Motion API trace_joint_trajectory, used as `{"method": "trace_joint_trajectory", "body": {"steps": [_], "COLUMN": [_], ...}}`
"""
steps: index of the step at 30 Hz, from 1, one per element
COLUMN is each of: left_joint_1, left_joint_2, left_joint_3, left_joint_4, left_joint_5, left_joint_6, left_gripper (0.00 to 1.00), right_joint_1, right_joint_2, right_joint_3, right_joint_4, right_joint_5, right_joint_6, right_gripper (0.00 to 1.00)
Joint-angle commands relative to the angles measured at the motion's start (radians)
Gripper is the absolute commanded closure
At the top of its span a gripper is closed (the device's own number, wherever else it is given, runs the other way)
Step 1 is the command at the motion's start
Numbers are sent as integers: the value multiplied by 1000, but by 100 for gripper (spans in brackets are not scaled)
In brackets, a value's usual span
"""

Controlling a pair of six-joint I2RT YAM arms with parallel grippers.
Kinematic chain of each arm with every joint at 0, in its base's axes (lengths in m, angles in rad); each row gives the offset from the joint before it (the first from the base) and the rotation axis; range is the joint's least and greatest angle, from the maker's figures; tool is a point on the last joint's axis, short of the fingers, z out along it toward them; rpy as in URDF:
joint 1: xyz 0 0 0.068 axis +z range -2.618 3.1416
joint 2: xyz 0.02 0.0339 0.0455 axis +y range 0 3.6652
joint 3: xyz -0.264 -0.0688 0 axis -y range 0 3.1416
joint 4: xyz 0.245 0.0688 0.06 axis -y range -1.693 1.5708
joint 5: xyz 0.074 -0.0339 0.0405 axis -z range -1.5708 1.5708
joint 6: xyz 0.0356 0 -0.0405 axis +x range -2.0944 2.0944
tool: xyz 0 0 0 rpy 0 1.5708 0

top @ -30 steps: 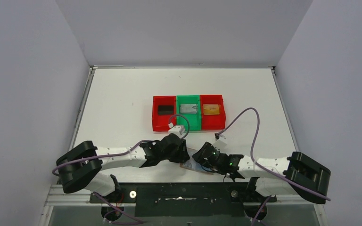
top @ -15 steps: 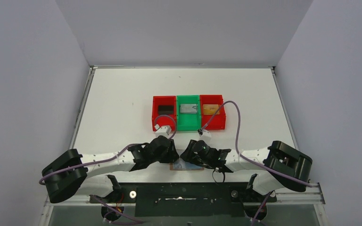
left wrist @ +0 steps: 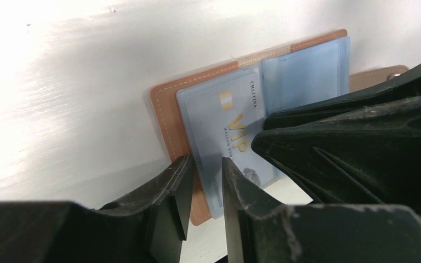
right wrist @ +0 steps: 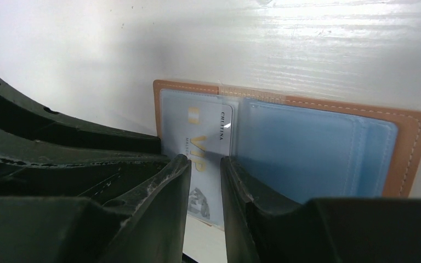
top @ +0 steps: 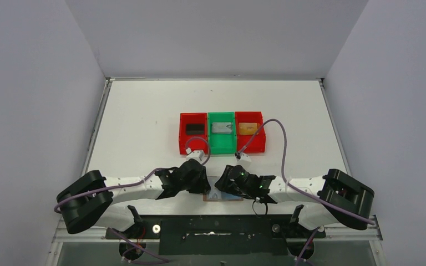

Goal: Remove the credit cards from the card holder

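Note:
The card holder (top: 224,197) lies open and flat at the table's near edge, tan leather (left wrist: 167,109) with pale blue pockets. A silver-grey credit card (left wrist: 225,120) marked VIP sits in its left pocket; it also shows in the right wrist view (right wrist: 197,129). My left gripper (left wrist: 206,170) is low over the holder's left edge, jaws a narrow gap apart, with the pocket edge showing between them. My right gripper (right wrist: 205,170) is low over the VIP card, jaws also a narrow gap apart. In the top view both grippers (top: 202,178) (top: 227,180) meet over the holder.
Three bins stand in a row mid-table: a red bin (top: 184,138) with a black card, a green bin (top: 222,141) with a silver card, a red bin (top: 252,143) with a gold-orange card. The table's near edge is just in front of the holder.
Both grippers and the card holder have shifted left over the last second. The right arm swung in closer, and the holder now lies squarer to the table edge.

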State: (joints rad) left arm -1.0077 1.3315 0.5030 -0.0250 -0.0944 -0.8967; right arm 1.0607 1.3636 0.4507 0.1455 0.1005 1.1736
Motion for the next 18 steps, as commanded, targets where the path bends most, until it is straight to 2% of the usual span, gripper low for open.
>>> {"method": "trace_joint_trajectory", "body": {"steps": [1, 6, 10, 12, 14, 16, 18], "left_joint_1": [0, 1, 0, 1, 1, 3, 3], "left_joint_2": [27, 7, -3, -9, -10, -7, -3], "left_joint_3": [31, 19, 14, 21, 26, 32, 33], "left_joint_4": [34, 28, 60, 89, 106, 114, 115], "left_joint_5": [32, 16, 40, 65, 78, 79, 56], "left_joint_6": [17, 15, 23, 27, 27, 25, 18], "left_gripper": [77, 84, 86, 80, 77, 76, 76], "right_joint_1": [-1, -13, -12, -13, -13, -10, -12], "right_joint_2": [-55, -34, -38, -30, -33, -66, -103], "right_joint_3": [7, -1, -21, -28, -39, -102, -215], "right_joint_4": [-47, -90, -88, -52, -36, 64, 257], "right_joint_5": [42, 35, 44, 25, 30, 40, 34], "right_joint_6": [-9, 11, 29, 21, 48, 103, 153], "right_gripper": [71, 72, 71, 72, 77, 81, 81]}}
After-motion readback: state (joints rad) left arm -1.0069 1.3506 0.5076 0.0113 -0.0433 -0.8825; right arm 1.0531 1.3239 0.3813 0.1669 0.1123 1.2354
